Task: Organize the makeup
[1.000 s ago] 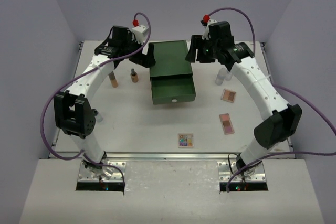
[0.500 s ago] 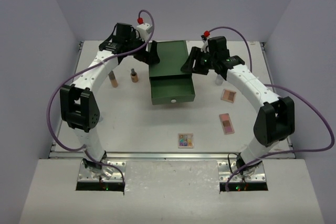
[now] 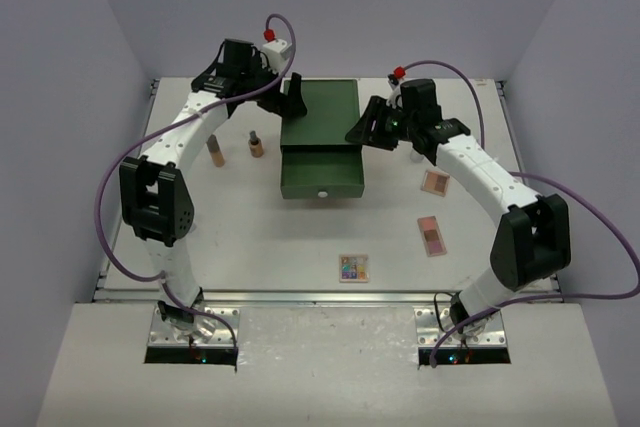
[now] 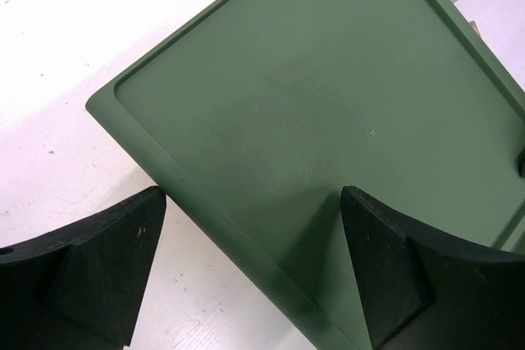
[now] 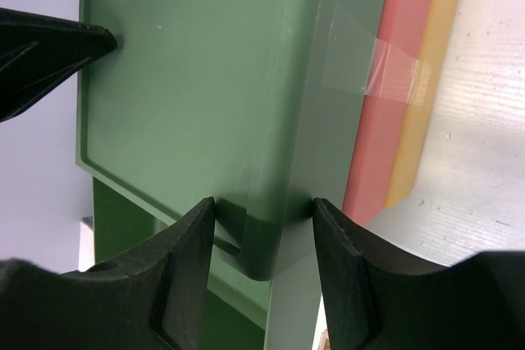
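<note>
Closer in than a second ago: both grippers now at the three-drawer box [image 3: 320,117], itself nudged slightly left. Suggests box-handling first, with nothing stowed yet.

Nearest on the table [image 3: 250,247] lies the square multicolour eyeshadow palette [image 3: 353,268]. Beyond it, to the right, lie two pink-tan compacts [image 3: 431,235], flat and apart. Farther, left of the box, stand a peach tube [image 3: 215,153] and a small bottle [image 3: 256,144].

Right gripper [image 5: 264,206] straddles the box's corner; pinching or merely flanking, cannot tell. Left gripper [image 4: 250,198] is spread wide across the far-left edge, holding nothing.
</note>
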Robot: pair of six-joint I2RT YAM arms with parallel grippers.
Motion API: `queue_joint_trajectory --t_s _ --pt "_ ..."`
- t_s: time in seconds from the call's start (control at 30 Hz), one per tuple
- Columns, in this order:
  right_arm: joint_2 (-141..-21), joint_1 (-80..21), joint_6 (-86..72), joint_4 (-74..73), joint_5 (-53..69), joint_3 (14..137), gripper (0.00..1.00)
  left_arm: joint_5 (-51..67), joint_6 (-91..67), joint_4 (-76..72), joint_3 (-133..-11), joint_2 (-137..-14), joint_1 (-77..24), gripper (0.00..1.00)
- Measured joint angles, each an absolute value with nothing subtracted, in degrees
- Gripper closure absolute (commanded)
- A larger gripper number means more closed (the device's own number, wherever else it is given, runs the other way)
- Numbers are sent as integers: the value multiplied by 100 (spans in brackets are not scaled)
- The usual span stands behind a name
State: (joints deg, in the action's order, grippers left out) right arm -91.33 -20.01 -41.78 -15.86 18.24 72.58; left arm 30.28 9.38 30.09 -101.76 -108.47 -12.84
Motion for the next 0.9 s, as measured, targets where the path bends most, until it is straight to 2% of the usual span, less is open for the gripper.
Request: queue_joint_trajectory --t_s 0.17,0.33,0.57,0.73,0.9 --pt "-9133 -2001 -4149 -1714 1800 7304 42 3010 931 3013 -10185 -10847 -1291 0" --pt "-9129 -1999 -3944 -1934 1657 7427 30 2814 1007 3122 -10458 -10847 -1312 0" --pt "-8971 -1965 -3160 -2571 1473 8224 21 2437 1050 3119 -11406 -10581 -1118 0" --pt "-8324 -1866 -2818 -2792 1362 8363 20 2454 1046 3167 -11449 -9935 -565 0" --pt "-7711 -1283 -2701 -3347 1034 8336 19 2412 1250 3638 -11476 -9512 316 0"
